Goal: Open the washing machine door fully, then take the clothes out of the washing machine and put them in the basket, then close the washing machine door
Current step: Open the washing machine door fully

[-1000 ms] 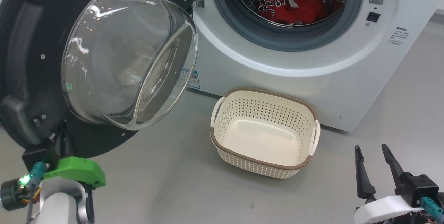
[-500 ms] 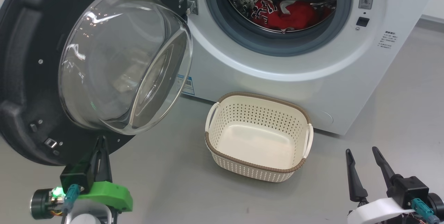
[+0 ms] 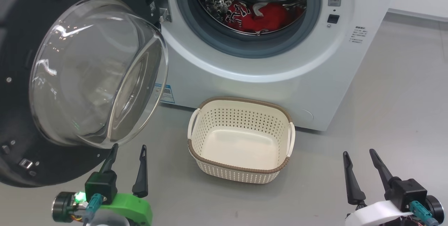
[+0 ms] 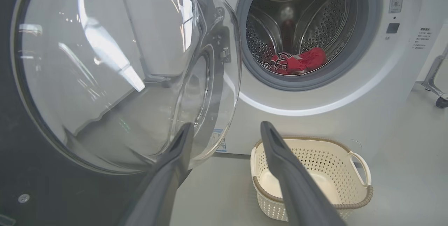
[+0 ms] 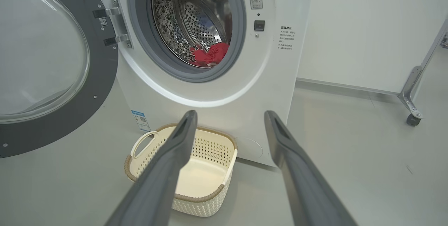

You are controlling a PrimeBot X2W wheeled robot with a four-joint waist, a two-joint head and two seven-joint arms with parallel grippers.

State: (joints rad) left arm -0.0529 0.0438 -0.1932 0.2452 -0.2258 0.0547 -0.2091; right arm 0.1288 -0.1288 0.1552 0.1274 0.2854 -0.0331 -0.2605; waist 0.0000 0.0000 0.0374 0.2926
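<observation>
Left end effector (image 3: pixel 128 149), earlier shut against the door's (image 3: pixel 52 164) lower rim, now stands apart at lower left, clear of it. Right end effector (image 3: pixel 358 153) is apart, lower right. Clothes (image 3: pixel 260 16) lie inside the washer (image 3: pixel 245 79), partly hidden; the basket (image 3: pixel 241 99) sits below. The door is cut off at the left.

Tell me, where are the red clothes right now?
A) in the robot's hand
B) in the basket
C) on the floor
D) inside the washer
D: the clothes lie inside the washer, seen through its open doorway, and the basket on the floor in front holds nothing.
</observation>
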